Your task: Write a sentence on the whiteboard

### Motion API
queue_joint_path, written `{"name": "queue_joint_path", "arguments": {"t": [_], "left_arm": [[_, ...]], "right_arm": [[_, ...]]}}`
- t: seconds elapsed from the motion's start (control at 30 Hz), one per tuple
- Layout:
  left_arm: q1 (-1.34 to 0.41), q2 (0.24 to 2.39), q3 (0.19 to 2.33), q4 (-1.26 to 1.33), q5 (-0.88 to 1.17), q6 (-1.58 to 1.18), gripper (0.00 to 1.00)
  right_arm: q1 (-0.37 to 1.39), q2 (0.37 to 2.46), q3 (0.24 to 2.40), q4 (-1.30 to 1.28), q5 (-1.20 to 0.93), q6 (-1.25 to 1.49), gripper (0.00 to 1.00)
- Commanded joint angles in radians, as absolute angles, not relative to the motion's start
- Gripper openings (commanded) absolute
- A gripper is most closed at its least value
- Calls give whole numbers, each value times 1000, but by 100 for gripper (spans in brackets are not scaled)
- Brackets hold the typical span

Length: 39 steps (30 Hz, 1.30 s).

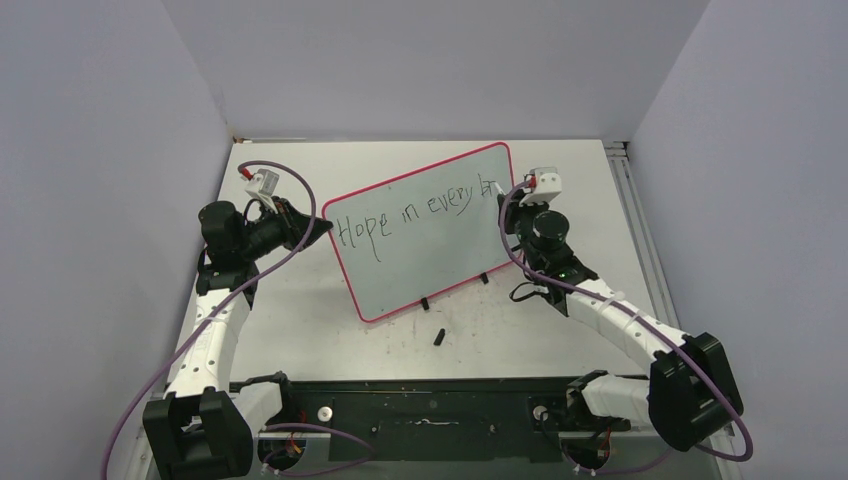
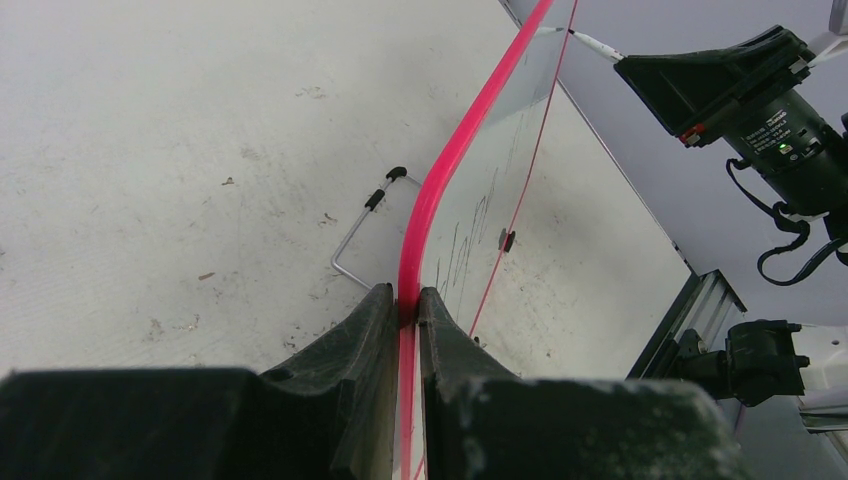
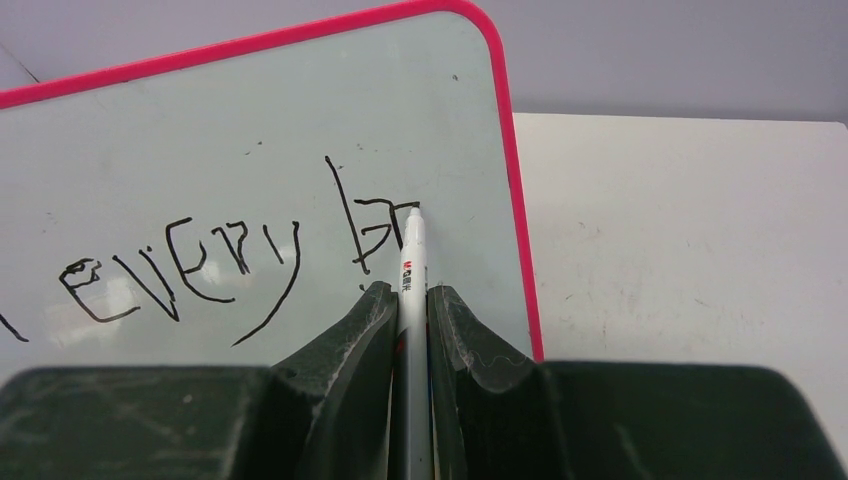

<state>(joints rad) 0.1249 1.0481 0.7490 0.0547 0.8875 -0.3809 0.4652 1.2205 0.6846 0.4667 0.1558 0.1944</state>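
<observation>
The whiteboard [image 1: 430, 240], pale with a red-pink rim, stands tilted on small black feet in the middle of the table. The sentence [image 1: 415, 213] on it reads "Hope in every br" in black. My left gripper [image 1: 312, 230] is shut on the board's left edge; in the left wrist view the pink rim [image 2: 425, 215] runs between the fingers of that gripper [image 2: 407, 300]. My right gripper [image 3: 410, 292] is shut on a white pen [image 3: 411, 262], whose tip touches the board at the last letters [image 3: 375, 228], close to the right rim [image 3: 518, 220].
A small black cap [image 1: 439, 335] lies on the table in front of the board. A wire stand [image 2: 362, 225] props the board from behind. Grey walls enclose the table, and a metal rail [image 1: 640, 225] runs along its right side.
</observation>
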Motion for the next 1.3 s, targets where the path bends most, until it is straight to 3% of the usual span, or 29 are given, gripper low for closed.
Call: {"name": "queue_joint_path", "arguments": {"t": [0.0, 0.57, 1.27], "left_arm": [[119, 1037, 776, 26, 884, -364, 0], [119, 1033, 776, 21, 880, -360, 0], [119, 1042, 778, 15, 877, -354, 0]], "right_arm": [[460, 1140, 720, 479, 140, 193, 5], [358, 1091, 669, 444, -55, 211, 5], [358, 1193, 691, 450, -80, 206, 5]]}}
